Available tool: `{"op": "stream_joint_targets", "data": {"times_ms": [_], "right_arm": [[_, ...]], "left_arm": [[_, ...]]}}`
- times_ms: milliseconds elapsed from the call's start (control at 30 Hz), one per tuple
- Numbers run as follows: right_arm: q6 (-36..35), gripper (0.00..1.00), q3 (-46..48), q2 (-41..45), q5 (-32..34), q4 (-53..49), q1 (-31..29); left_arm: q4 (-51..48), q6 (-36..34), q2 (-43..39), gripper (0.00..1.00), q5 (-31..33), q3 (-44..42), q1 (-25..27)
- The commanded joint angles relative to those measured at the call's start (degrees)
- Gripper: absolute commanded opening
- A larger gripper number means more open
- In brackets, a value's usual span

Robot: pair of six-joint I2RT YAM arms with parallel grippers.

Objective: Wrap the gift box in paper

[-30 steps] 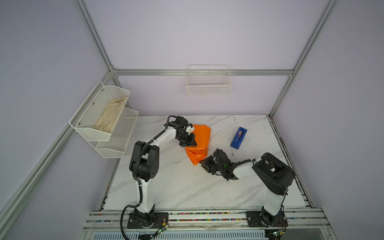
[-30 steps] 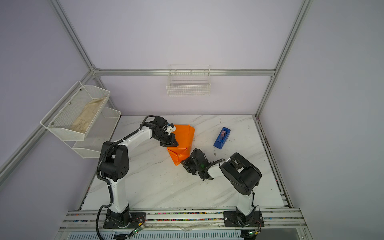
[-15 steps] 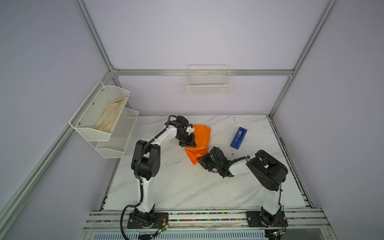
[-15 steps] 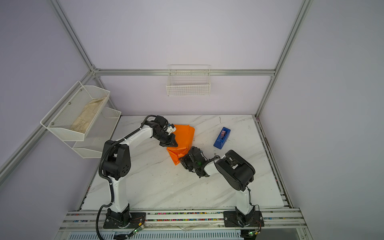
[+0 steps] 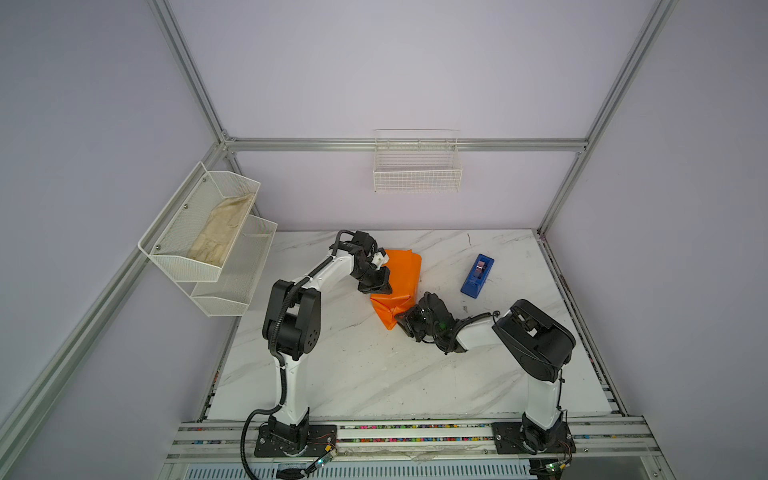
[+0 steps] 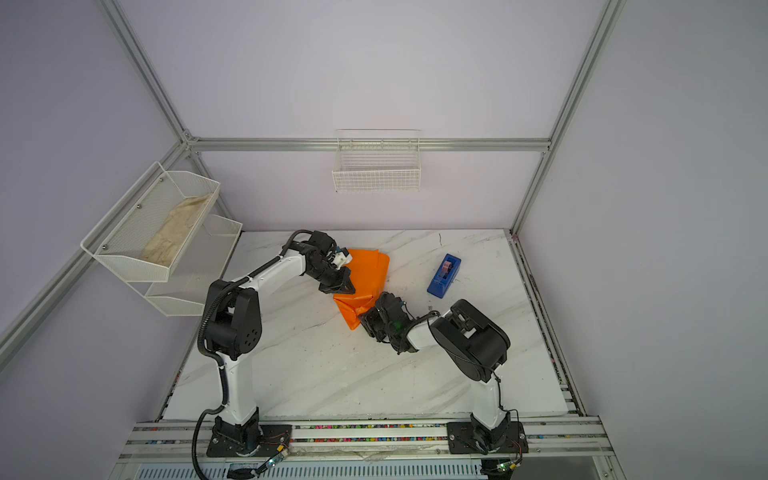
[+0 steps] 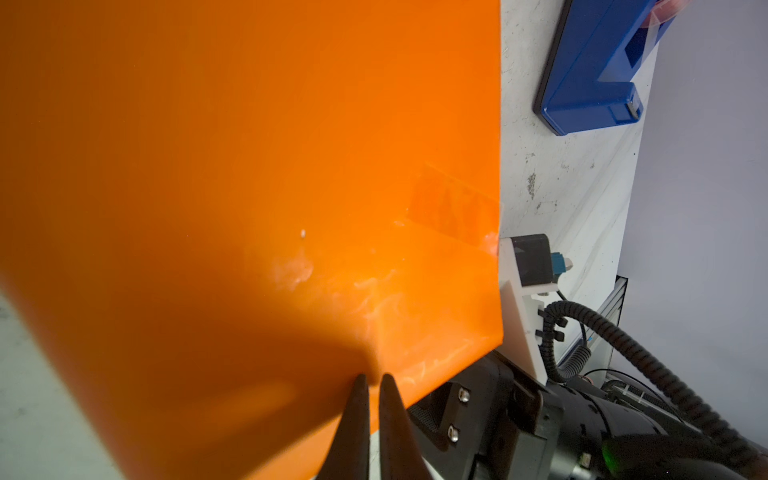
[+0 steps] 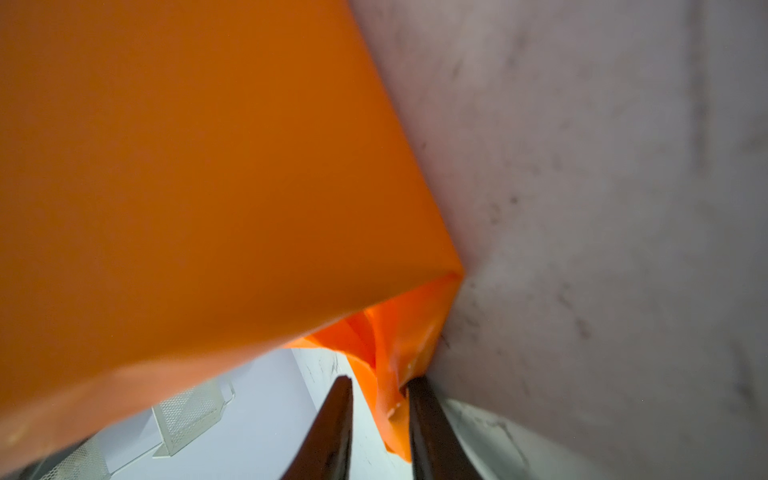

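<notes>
You are looking at paper (image 5: 402, 272), orange, smooth with a soft sheen; worktop (image 5: 374, 374), white marble-patterned, matt and scuffed; tape dispenser (image 5: 477, 276), glossy blue plastic; wall basket (image 5: 417, 180), white-coated wire; shelf trays (image 5: 245, 270), white perforated metal; frame rails (image 5: 316, 144), brushed metal; cloth (image 5: 222, 228), beige, rough-looking.

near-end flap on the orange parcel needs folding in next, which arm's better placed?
Right. The right gripper straddles the loose near-end flap of the paper, jaws apart. The left gripper is shut against the paper's side edge, probably steadying it.
</notes>
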State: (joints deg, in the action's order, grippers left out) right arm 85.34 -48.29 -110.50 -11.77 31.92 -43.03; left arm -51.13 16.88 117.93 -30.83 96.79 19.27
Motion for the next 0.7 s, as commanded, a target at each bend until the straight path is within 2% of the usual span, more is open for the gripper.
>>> {"op": "stream_joint_targets", "data": {"times_ms": [0,233,667], "right_arm": [[4.31,0.21,-0.87,-1.68,3.16,-12.14,0.31],[4.62,0.00,-0.80,-1.24,3.46,-12.70,0.31],[5.66,0.00,5.63,10.60,2.11,-10.70,0.50]], "left_arm": [[-2.52,-0.92,2.20,0.09,3.66,3.51,0.07],[-2.90,-1.17,2.35,0.09,3.60,3.62,-0.04],[-4.52,-3.23,0.03,0.09,1.44,1.25,1.95]]}}
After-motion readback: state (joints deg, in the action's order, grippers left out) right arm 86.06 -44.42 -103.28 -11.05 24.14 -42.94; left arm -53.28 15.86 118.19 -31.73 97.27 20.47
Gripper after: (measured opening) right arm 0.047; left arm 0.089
